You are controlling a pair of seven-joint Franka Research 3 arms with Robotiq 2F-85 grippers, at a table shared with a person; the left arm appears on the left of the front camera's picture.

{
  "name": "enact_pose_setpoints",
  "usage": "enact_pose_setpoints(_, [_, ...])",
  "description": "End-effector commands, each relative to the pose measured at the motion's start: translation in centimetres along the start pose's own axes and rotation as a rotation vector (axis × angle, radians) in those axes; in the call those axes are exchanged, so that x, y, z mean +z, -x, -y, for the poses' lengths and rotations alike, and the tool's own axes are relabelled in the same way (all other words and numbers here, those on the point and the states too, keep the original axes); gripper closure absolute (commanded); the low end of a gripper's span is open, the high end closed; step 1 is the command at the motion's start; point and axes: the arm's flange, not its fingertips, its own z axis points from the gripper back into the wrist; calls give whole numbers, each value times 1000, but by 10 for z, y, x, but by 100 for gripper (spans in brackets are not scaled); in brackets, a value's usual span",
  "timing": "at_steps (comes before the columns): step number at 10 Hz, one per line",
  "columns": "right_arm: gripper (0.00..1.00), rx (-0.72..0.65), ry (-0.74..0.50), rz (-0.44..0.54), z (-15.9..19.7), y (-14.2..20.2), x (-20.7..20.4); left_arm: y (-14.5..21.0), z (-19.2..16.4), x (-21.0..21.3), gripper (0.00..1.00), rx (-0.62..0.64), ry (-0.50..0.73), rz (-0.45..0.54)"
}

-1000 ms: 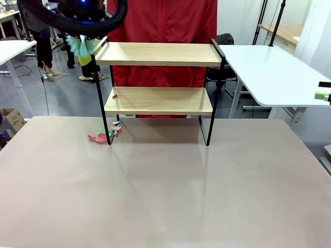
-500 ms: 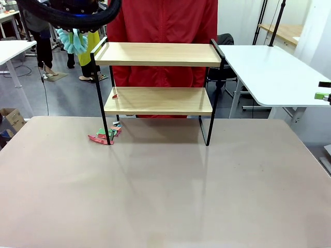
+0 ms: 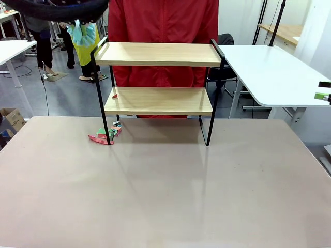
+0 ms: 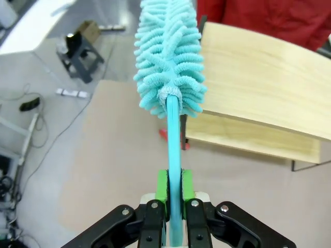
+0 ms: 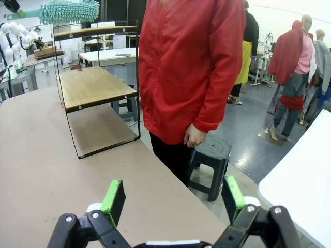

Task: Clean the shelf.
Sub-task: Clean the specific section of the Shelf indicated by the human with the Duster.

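The shelf (image 3: 158,101) stands at the table's far side, two light boards in a black frame. My left gripper (image 4: 174,187) is shut on the handle of a teal fluffy duster (image 4: 169,57). In the front view the duster head (image 3: 83,33) hangs in the air just left of the top board's (image 3: 158,53) left rail. A tiny red scrap (image 3: 115,95) lies at the lower board's left end. My right gripper (image 5: 173,199) stands open and holds nothing, off the table's right end, facing the shelf (image 5: 93,88) side-on.
Red and green paper scraps (image 3: 106,135) lie on the table by the shelf's front left leg. A person in a red jacket (image 3: 163,31) stands right behind the shelf. A black stool (image 5: 209,155) is beside them. A white table (image 3: 274,72) stands at the right.
The left arm has risen toward the top of the front view, lifting the duster head a little higher beside the shelf's top left corner. The right gripper has not moved.
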Motion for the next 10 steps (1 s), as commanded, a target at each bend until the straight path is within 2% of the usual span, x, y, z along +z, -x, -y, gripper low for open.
enact_pose_setpoints(1, [0, -8, 2, -14, 1, -6, -1, 5, -50, 7, 87, -76, 103, -13])
enact_pose_setpoints(3, [0, -8, 2, -14, 1, -6, -1, -6, -92, 40, 87, -187, 225, -23])
enact_pose_setpoints(4, [0, -8, 2, -14, 1, -6, -1, -9, -104, 52, 87, -220, 247, -28])
enact_pose_setpoints(5, [0, -8, 2, -14, 1, -6, -1, -13, -121, 67, 87, -331, 349, -34])
enact_pose_setpoints(7, [0, -8, 2, -14, 1, -6, -1, -17, -139, 79, 87, -499, 416, -54])
enact_pose_setpoints(8, [0, -8, 2, -14, 1, -6, -1, -16, -145, 84, 87, -610, 495, -39])
enact_pose_setpoints(10, [0, -8, 2, -14, 1, -6, -1, -11, -161, 92, 87, -726, 615, -53])
